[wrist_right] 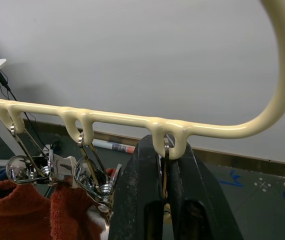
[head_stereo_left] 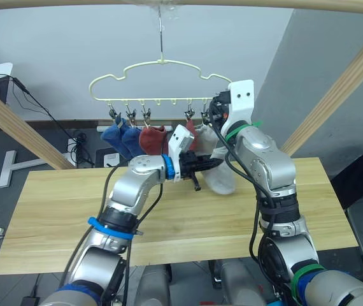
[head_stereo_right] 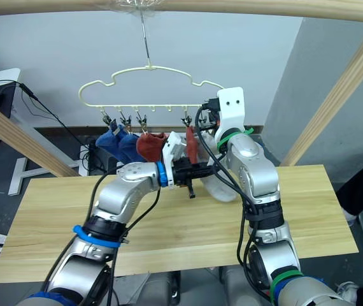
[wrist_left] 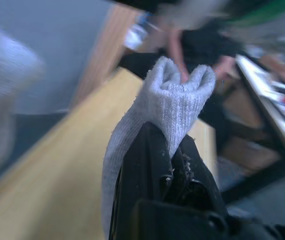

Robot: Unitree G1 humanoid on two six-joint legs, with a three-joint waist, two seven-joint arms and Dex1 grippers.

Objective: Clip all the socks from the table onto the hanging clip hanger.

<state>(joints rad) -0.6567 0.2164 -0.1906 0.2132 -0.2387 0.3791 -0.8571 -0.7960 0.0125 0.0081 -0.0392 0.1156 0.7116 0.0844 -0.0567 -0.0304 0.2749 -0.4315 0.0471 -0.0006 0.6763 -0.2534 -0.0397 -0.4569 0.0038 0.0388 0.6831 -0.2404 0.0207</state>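
The light wood tabletop (head_stereo_left: 60, 217) lies nearest, below the clip hanger. Above its far half, beneath the hanger's right end, the left tool (wrist_left: 175, 150) is clamped narrow on the cuff of a light grey sock (wrist_left: 172, 107), whose folded edge stands up past the black fingertips. Just beyond it another light grey sock (head_stereo_left: 223, 178) hangs down under the hanger's right end, its toe near the tabletop. The right tool (wrist_right: 165, 165) is raised to the pale yellow clip hanger (head_stereo_left: 162, 83), its fingers pressed narrow around the metal clip (wrist_right: 166, 145) at the hanger's right end. Along the hanger's bottom bar, two blue socks (head_stereo_left: 121, 137) hang from the left clips, a rust red sock (head_stereo_left: 151, 137) beside them, and a second rust red sock (head_stereo_right: 192, 145) hangs nearer the right end. The hanger's hook hangs from a wooden pole (head_stereo_left: 232, 5) overhead.
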